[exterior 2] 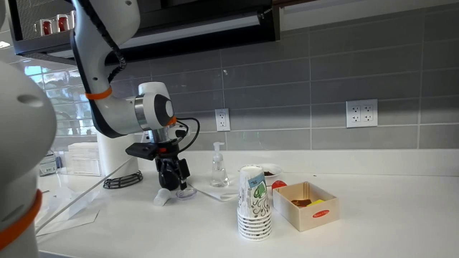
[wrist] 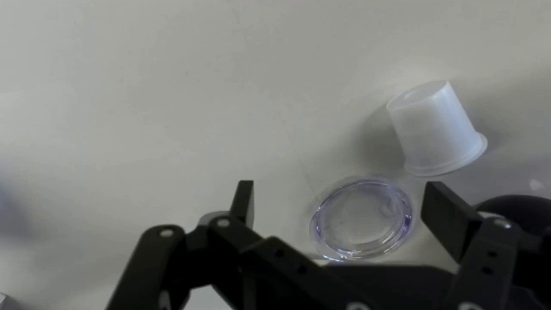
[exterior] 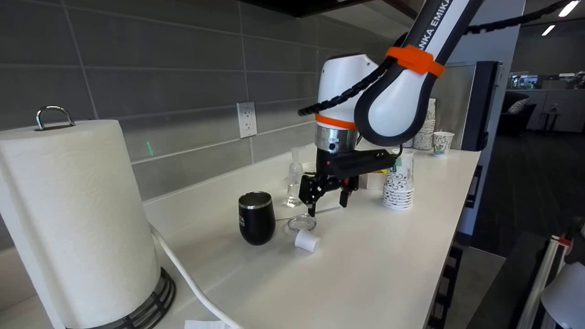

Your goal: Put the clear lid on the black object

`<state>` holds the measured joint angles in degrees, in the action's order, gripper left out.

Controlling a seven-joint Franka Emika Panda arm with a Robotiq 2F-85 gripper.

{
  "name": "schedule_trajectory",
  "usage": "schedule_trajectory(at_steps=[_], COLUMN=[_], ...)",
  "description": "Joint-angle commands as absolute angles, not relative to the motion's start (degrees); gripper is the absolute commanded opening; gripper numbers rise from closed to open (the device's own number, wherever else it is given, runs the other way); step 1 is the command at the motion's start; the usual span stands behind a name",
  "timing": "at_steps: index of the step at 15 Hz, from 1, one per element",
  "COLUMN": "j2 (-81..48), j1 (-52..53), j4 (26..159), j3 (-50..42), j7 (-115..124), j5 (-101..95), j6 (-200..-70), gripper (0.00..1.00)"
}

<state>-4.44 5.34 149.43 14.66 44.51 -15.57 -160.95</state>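
The lid (wrist: 362, 218) lies on the bench (exterior: 356, 278), near the black cup (exterior: 257, 221) and just beside the white tub (wrist: 435, 129). It looks light, stiff and slick, likely to skid; its rim (wrist: 405, 221), pinched from opposite sides, seems the best hold. The gripper (wrist: 338, 187) hangs close above, spread wide and grasping nothing. The bench is smooth and pale, backed by a grey tiled wall (exterior: 164, 91); beyond its end lies a dark floor (exterior: 534, 169).

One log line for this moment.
gripper: open, empty, near clear lid; clear lid: on counter; black cup: upright, uncovered; placement: not yet done
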Motion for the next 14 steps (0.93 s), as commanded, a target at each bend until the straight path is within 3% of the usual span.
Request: schedule_trajectory(at_steps=[1, 14], j2=[-10.08, -20.35], j1=[5.61, 8.03], j4=[145.69, 135.89], j3=[13.64, 10.52], j7=[46.70, 45.81], j5=[-18.04, -18.82], j6=[-162.64, -163.29], gripper=[1.00, 1.00])
